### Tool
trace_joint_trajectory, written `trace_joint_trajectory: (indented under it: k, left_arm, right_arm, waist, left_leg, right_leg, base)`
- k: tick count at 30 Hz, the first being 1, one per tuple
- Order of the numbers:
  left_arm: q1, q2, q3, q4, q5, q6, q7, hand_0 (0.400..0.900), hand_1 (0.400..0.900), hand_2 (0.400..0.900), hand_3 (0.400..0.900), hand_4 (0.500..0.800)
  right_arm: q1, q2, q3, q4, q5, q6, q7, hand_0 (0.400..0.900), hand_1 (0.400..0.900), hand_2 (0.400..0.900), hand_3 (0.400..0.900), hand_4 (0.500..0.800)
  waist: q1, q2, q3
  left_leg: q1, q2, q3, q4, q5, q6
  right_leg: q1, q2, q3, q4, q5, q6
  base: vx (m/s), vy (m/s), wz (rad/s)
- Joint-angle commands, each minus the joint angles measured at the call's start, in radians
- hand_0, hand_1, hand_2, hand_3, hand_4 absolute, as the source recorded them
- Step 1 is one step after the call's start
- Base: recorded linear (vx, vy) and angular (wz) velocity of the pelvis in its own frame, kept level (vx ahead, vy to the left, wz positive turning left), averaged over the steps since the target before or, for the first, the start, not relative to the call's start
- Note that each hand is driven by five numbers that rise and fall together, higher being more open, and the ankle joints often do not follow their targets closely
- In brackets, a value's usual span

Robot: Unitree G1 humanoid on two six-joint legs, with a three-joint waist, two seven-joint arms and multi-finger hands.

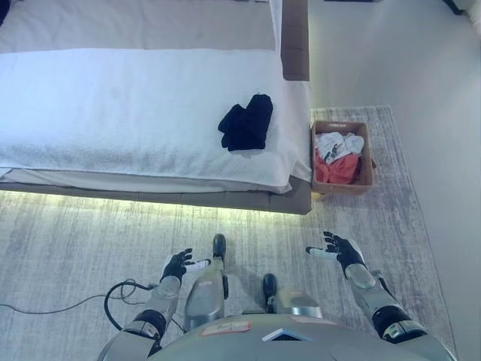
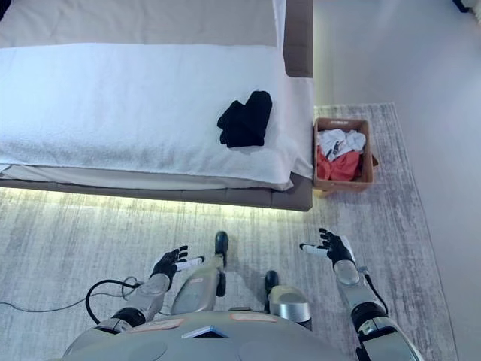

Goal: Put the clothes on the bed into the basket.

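Note:
A crumpled black garment (image 1: 246, 122) lies on the white bed cover (image 1: 113, 113), near the bed's right side and front edge. A brown basket (image 1: 366, 154) stands on the rug just right of the bed, holding white and red clothes (image 1: 336, 156). My left hand (image 1: 179, 264) hovers high over the rug, fingers spread and empty. My right hand (image 1: 340, 250) is also open and empty, held over the rug in front of the basket. Both hands are well short of the bed.
The bed has a brown frame (image 1: 295, 37) and a lit strip under its front edge. A grey patterned rug (image 1: 75, 241) covers the floor in front. Pale bare floor (image 1: 406, 53) lies beyond the basket to the right.

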Motion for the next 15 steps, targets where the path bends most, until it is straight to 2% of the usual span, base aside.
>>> trace_joint_trajectory:
  k: [1,2,3,5,6,7,8,9,10,12,15]
  left_arm:
    - [0.009,0.042,0.052,-0.046,-0.036,-0.039,0.048,0.900,0.900,0.900,0.900,0.800]
    - [0.005,0.046,0.054,-0.039,-0.035,-0.039,0.048,0.900,0.900,0.900,0.900,0.800]
    - [0.007,0.051,0.059,-0.018,-0.030,-0.037,0.054,0.900,0.900,0.900,0.900,0.800]
    - [0.001,0.064,0.053,-0.016,-0.020,-0.033,0.053,0.900,0.900,0.900,0.900,0.800]
    - [0.002,0.068,0.046,-0.023,-0.008,-0.032,0.053,0.900,0.900,0.900,0.900,0.800]
    - [0.000,0.072,0.041,-0.036,0.000,-0.030,0.049,0.900,0.900,0.900,0.900,0.800]
    - [-0.004,0.080,0.036,-0.052,0.006,-0.028,0.045,0.900,0.900,0.900,0.900,0.800]
    - [-0.008,0.088,0.033,-0.075,0.002,-0.029,0.044,0.900,0.900,0.900,0.900,0.800]
    - [-0.015,0.095,0.030,-0.095,-0.003,-0.030,0.046,0.900,0.900,0.900,0.900,0.800]
    - [-0.032,0.102,0.022,-0.097,0.001,-0.030,0.049,0.900,0.900,0.900,0.900,0.800]
    - [-0.062,0.113,0.019,-0.098,-0.001,-0.028,0.056,0.900,0.900,0.900,0.900,0.800]
  right_arm:
    - [-0.038,-0.011,0.023,-0.117,-0.003,-0.069,-0.021,0.900,0.900,0.900,0.900,0.800]
    - [-0.041,-0.008,0.025,-0.126,-0.006,-0.069,-0.018,0.900,0.900,0.900,0.900,0.800]
    - [-0.032,-0.002,0.026,-0.133,-0.015,-0.069,-0.014,0.900,0.900,0.900,0.900,0.800]
    - [-0.025,0.015,0.030,-0.138,-0.016,-0.064,-0.011,0.900,0.900,0.900,0.900,0.800]
    - [-0.021,0.024,0.029,-0.135,-0.015,-0.066,-0.011,0.900,0.900,0.900,0.900,0.800]
    - [-0.019,0.026,0.030,-0.147,-0.019,-0.065,-0.008,0.900,0.900,0.900,0.900,0.800]
    - [-0.022,0.026,0.038,-0.157,-0.030,-0.064,-0.005,0.900,0.900,0.900,0.900,0.800]
    - [-0.032,0.023,0.044,-0.165,-0.038,-0.062,-0.008,0.900,0.900,0.900,0.900,0.800]
    - [-0.039,0.026,0.047,-0.176,-0.042,-0.063,-0.015,0.900,0.900,0.900,0.900,0.800]
    - [-0.051,0.029,0.058,-0.189,-0.069,-0.058,-0.028,0.900,0.900,0.900,0.900,0.800]
    - [-0.087,0.001,0.079,-0.232,-0.143,-0.043,-0.053,0.900,0.900,0.900,0.900,0.800]
  waist:
    - [0.016,-0.021,-0.084]
    - [0.021,-0.026,-0.098]
    - [0.019,-0.037,-0.115]
    - [0.027,-0.060,-0.141]
    - [0.026,-0.068,-0.154]
    - [0.024,-0.074,-0.156]
    - [0.023,-0.076,-0.152]
    - [0.020,-0.071,-0.140]
    - [0.018,-0.065,-0.128]
    - [0.009,-0.053,-0.108]
    - [-0.007,-0.030,-0.076]
  left_leg:
    - [-0.068,-0.016,0.028,-0.007,0.093,0.035]
    - [-0.056,-0.027,0.026,-0.007,0.121,0.036]
    - [-0.041,-0.044,0.051,-0.007,0.128,0.049]
    - [-0.015,-0.070,0.050,0.013,0.114,0.073]
    - [-0.007,-0.084,0.055,0.024,0.094,0.090]
    - [0.003,-0.100,0.060,0.036,0.069,0.110]
    - [0.022,-0.117,0.057,0.047,0.039,0.135]
    - [0.043,-0.128,0.051,0.049,0.021,0.151]
    - [0.076,-0.143,0.052,0.046,0.002,0.167]
    - [0.153,-0.163,0.047,0.016,-0.031,0.189]
    - [0.230,-0.155,0.011,-0.007,-0.045,0.181]
  right_leg:
    - [0.104,0.005,0.078,0.041,-0.077,0.149]
    - [0.123,-0.015,0.084,0.042,-0.090,0.159]
    - [0.142,-0.043,0.079,0.062,-0.101,0.174]
    - [0.110,-0.086,0.082,0.150,-0.073,0.195]
    - [0.083,-0.099,0.083,0.224,-0.029,0.207]
    - [0.041,-0.112,0.082,0.330,0.047,0.217]
    - [-0.032,-0.120,0.084,0.487,0.151,0.216]
    - [-0.092,-0.121,0.072,0.609,0.222,0.208]
    - [-0.124,-0.142,0.019,0.693,0.261,0.197]
    - [-0.214,-0.180,-0.069,0.781,0.235,0.186]
    - [-0.302,-0.162,-0.149,0.678,0.072,0.154]
  base:
    - [0.54,0.308,-0.69]
    - [0.62,0.344,-0.30]
    - [0.65,0.344,-0.23]
    - [0.57,0.278,-0.18]
    - [0.44,0.237,0.04]
    - [0.38,0.259,0.15]
    - [0.30,0.275,0.10]
    - [0.30,0.316,0.07]
    - [0.30,0.323,0.09]
    - [0.32,0.285,0.17]
    - [0.30,0.096,0.25]
